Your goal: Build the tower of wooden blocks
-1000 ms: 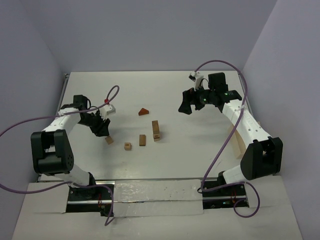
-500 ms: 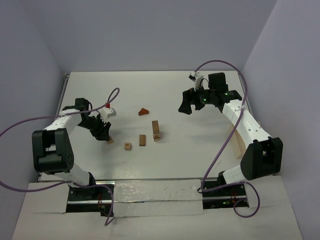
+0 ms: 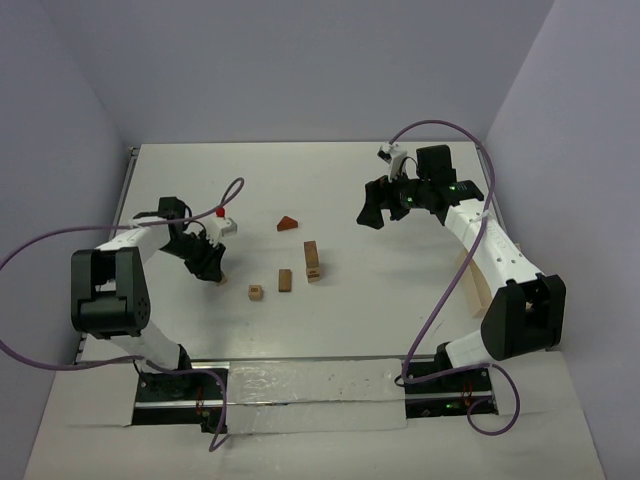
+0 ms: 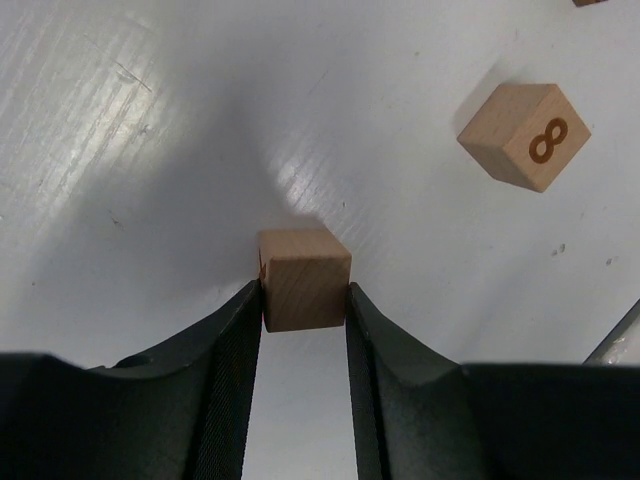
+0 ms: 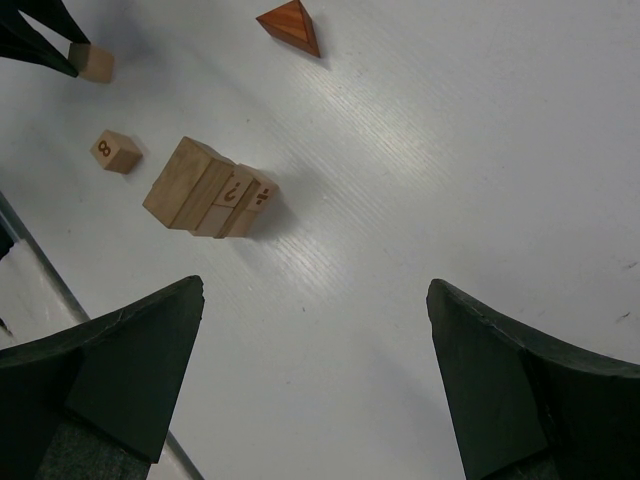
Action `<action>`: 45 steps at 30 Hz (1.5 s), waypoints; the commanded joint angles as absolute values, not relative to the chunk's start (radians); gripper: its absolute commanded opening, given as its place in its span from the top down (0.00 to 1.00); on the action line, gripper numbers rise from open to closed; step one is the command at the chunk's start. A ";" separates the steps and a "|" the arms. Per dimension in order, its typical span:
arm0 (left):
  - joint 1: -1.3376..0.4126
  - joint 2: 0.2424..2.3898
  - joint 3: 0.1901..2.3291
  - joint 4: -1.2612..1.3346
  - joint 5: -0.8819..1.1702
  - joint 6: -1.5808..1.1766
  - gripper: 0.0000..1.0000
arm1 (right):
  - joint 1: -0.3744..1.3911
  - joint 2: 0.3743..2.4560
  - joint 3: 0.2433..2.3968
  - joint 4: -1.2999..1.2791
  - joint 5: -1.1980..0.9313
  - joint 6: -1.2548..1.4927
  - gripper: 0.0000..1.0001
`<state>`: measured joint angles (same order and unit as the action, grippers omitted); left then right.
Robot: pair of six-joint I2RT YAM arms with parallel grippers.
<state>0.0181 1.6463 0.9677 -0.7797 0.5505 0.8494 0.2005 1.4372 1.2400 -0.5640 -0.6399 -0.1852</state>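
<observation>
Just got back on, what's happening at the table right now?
The left gripper is shut on a small plain cube down at the table, left of the others. The right gripper hangs open over the far right side, holding nothing. The short tower stands mid-table, with a loose brick, a numbered cube and a reddish wedge lying apart from it.

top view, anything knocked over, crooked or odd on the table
Nothing stands out. The wood block tower stands upright, and the loose brick, the numbered cube and the reddish wedge sit apart on the table, none visibly damaged. The left gripper is shut on a plain cube, held squarely.
</observation>
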 commanded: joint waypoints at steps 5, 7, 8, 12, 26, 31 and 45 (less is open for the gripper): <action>-0.092 1.720 1.053 -0.710 0.617 0.822 0.63 | 0.209 1.425 1.267 -0.563 -0.649 -0.202 0.00; -0.122 1.738 1.074 -0.711 0.636 0.827 0.63 | 0.209 1.425 1.267 -0.564 -0.649 -0.202 0.00; -0.132 1.741 1.082 -0.715 0.645 0.832 0.62 | 0.209 1.425 1.267 -0.565 -0.649 -0.202 0.00; -0.164 1.772 1.117 -0.736 0.690 0.866 0.59 | 0.209 1.421 1.260 -0.564 -0.646 -0.206 0.00; -0.246 1.790 1.157 -0.811 0.734 1.017 0.59 | 0.209 1.425 1.260 -0.565 -0.651 -0.209 0.00; -0.263 1.765 1.125 -0.833 0.722 1.051 0.58 | 0.207 1.425 1.262 -0.568 -0.652 -0.209 0.00; -0.281 1.699 1.044 -0.851 0.680 1.091 0.57 | 0.209 1.425 1.269 -0.569 -0.655 -0.207 0.00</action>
